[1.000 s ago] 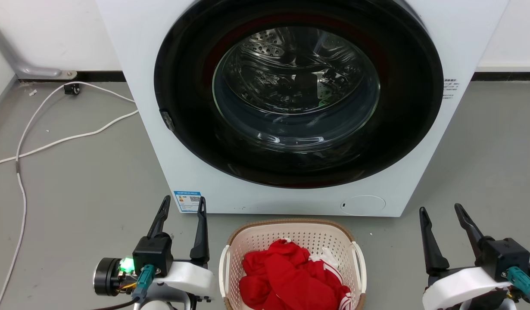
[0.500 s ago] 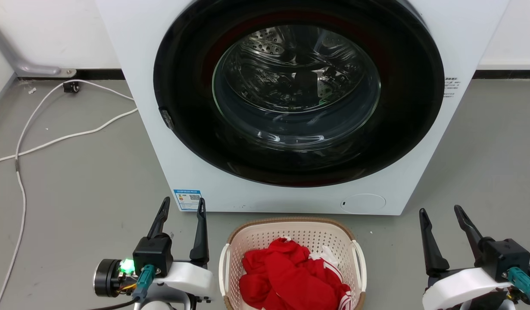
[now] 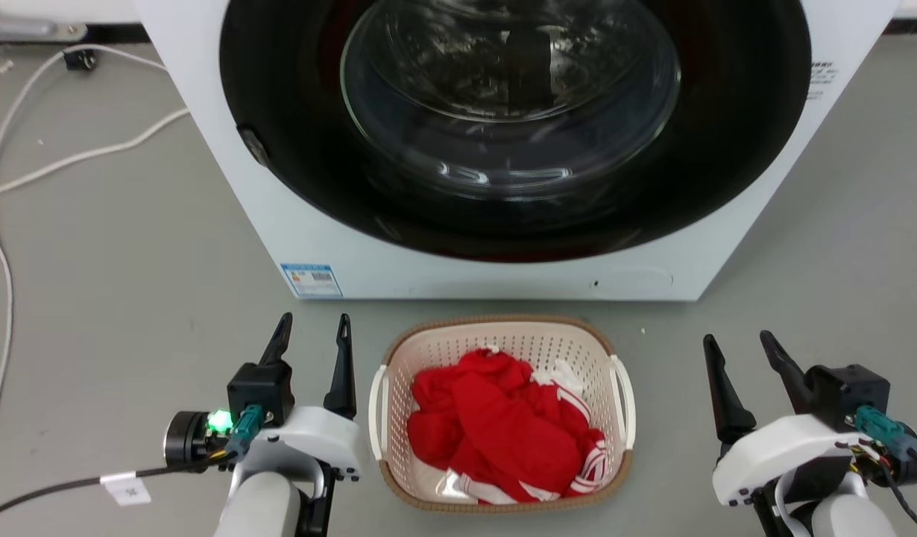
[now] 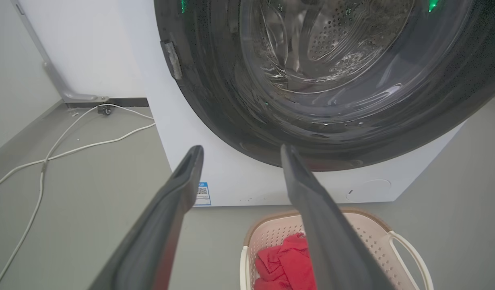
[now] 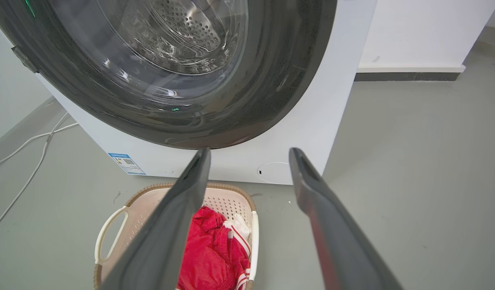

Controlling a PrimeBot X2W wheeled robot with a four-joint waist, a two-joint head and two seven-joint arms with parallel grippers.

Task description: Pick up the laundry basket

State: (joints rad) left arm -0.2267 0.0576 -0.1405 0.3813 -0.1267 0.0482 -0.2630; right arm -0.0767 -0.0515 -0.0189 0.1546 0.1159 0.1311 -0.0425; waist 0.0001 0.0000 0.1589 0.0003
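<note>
The laundry basket (image 3: 503,339) is cream perforated plastic with a brown woven-look rim and white side handles. It stands on the grey floor just before the washer, holding red and white clothes (image 3: 503,425). My left gripper (image 3: 313,322) hovers open just left of the basket's left handle (image 3: 375,410), empty. My right gripper (image 3: 738,341) stands open a little right of the right handle (image 3: 624,399), also empty. The basket (image 4: 372,233) appears behind the right finger in the left wrist view, and the basket (image 5: 227,199) lies low left in the right wrist view.
A white front-loading washer (image 3: 503,261) with a dark round glass door (image 3: 511,97) stands right behind the basket. White cables (image 3: 71,156) trail over the floor at the left. Open grey floor lies on both sides of the basket.
The head camera has tilted down and nearer, so the washer slid up the picture and the whole basket shows. Both grippers have sunk a little beside the basket, still open.
</note>
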